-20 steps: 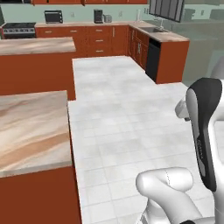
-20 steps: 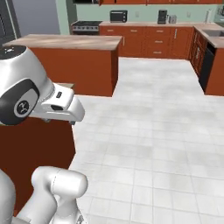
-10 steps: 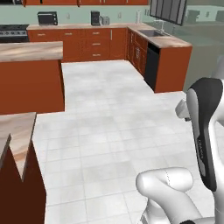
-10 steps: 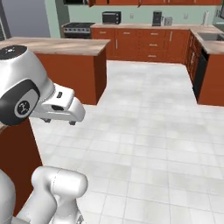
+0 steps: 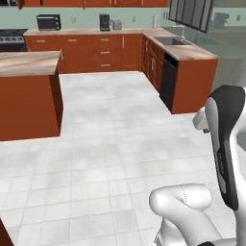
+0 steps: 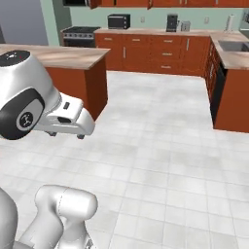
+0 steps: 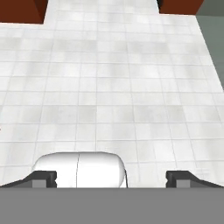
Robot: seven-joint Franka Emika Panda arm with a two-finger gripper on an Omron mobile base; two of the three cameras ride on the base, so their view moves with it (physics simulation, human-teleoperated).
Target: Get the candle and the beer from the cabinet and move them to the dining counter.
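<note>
Left base view: an island [image 5: 26, 96] stands at 9 o'clock, a microwave [image 5: 48, 22] on the back counter at 11; no readable writing. Right base view: the stove [image 6: 80, 35] at 11. Hand view: the gripper [image 7: 111, 178] spread wide, empty, over white floor tiles [image 7: 113, 87]. Candle and beer: cannot tell where.

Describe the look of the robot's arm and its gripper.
The glossy white rounded arm has dark grey joint sections, one with a round marking. The gripper has two small dark grey finger tips. No cables show.
</note>
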